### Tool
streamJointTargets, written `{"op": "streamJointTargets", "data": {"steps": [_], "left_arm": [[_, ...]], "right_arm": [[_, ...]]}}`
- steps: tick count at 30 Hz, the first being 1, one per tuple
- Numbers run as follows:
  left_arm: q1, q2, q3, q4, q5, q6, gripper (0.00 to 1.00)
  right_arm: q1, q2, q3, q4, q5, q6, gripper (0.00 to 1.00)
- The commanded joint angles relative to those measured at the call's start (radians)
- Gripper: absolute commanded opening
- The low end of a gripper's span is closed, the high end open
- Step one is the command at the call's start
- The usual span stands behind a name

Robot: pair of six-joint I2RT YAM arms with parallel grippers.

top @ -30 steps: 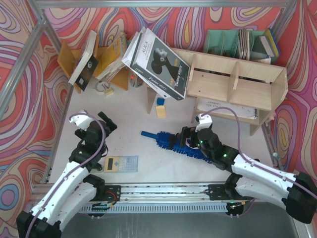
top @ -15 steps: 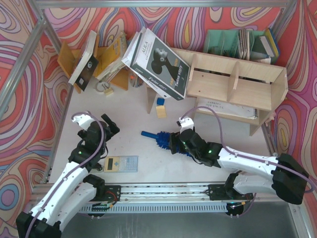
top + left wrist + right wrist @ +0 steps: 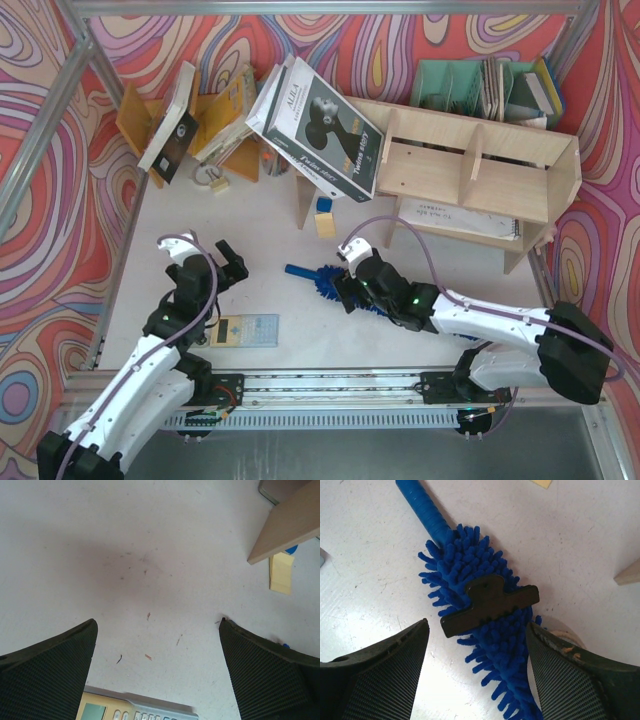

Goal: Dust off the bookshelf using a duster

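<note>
The left arm (image 3: pixel 130 375) and right arm (image 3: pixel 490 318) wear glossy white shells over black joint housings, with black bases. A pale lilac cable (image 3: pixel 385 220) loops beside each wrist. Small green lights (image 3: pixel 413 297) glow on the right arm's black wrist section. The left gripper (image 3: pixel 157 625) and right gripper (image 3: pixel 477 624) have broad black fingers (image 3: pixel 565 680) with a woven, cross-hatched texture.

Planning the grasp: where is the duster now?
Top view: the duster lies mid-table, in front of the bookshelf, with the right gripper open astride its fluffy head.
</note>
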Motion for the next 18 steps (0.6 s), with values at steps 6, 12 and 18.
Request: {"op": "streamJointTargets", "data": {"steps": [6, 12, 18], "left_arm": [[-0.001, -0.032, -0.078, 0.115, 0.087, 0.099, 0.98], [-0.001, -0.056, -0.116, 0.137, 0.132, 0.122, 0.98], [-0.001, -0.091, -0.145, 0.160, 0.144, 0.138, 0.99]], "right_arm": [[-0.029, 0.083, 0.043, 0.088, -0.082, -0.153, 0.70], [-0.109, 0.113, 0.058, 0.096, -0.195, -0.169, 0.65], [-0.132, 0.126, 0.070, 0.093, -0.230, -0.176, 0.59]]}}
